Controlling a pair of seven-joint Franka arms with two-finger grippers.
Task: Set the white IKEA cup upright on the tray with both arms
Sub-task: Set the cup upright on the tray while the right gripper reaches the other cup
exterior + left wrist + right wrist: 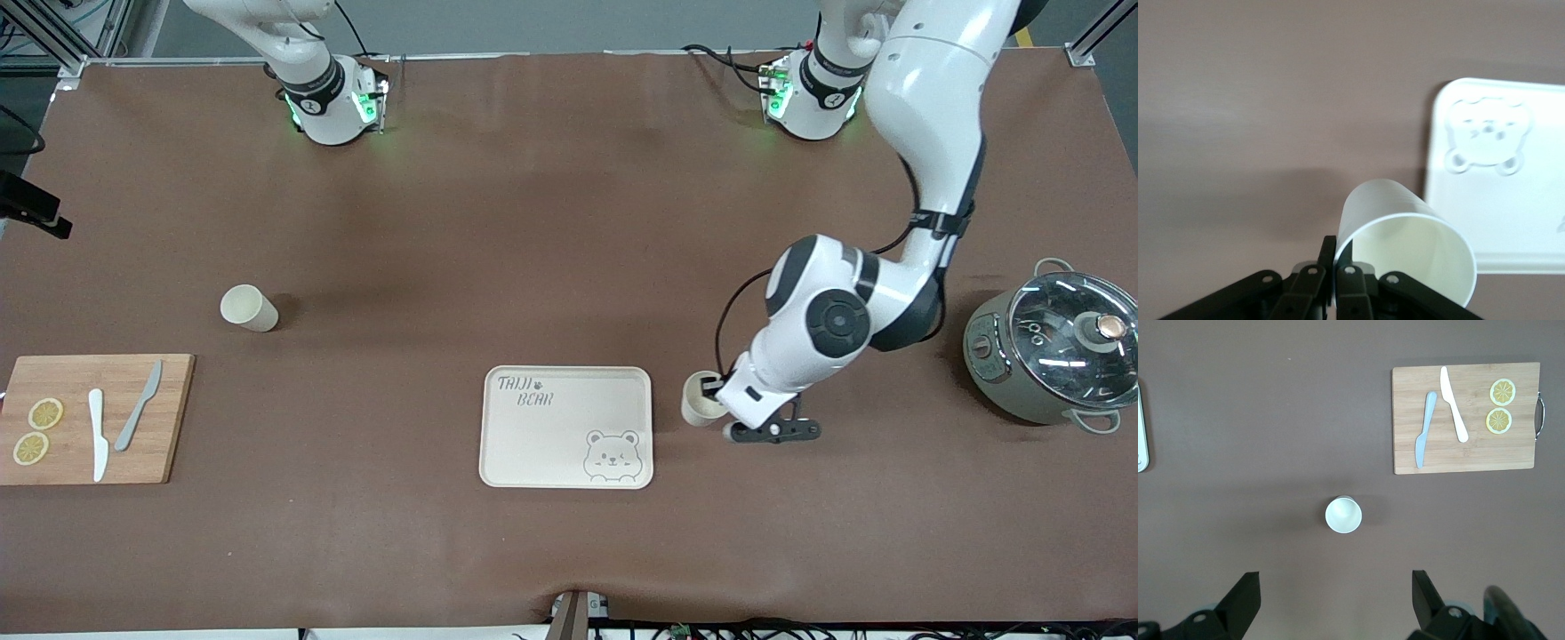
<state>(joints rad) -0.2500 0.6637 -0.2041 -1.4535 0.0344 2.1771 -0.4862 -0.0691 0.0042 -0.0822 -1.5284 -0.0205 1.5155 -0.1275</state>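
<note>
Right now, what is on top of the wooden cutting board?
On the wooden cutting board lie two lemon slices, a white knife and a grey knife. Whatever is under the board is covered.

You see a wide brown matte worktop [533, 222] that fills nearly the whole front view, its covering rippling slightly along the edge nearest the front camera. Silver aluminium frame posts [67, 44] stand at the corners by the robots' bases, with a grey floor [551, 22] showing past them. Black cables [711, 629] trail under the near edge. The light falls evenly from above, and you get only soft, faint shadows on the covering.
</note>
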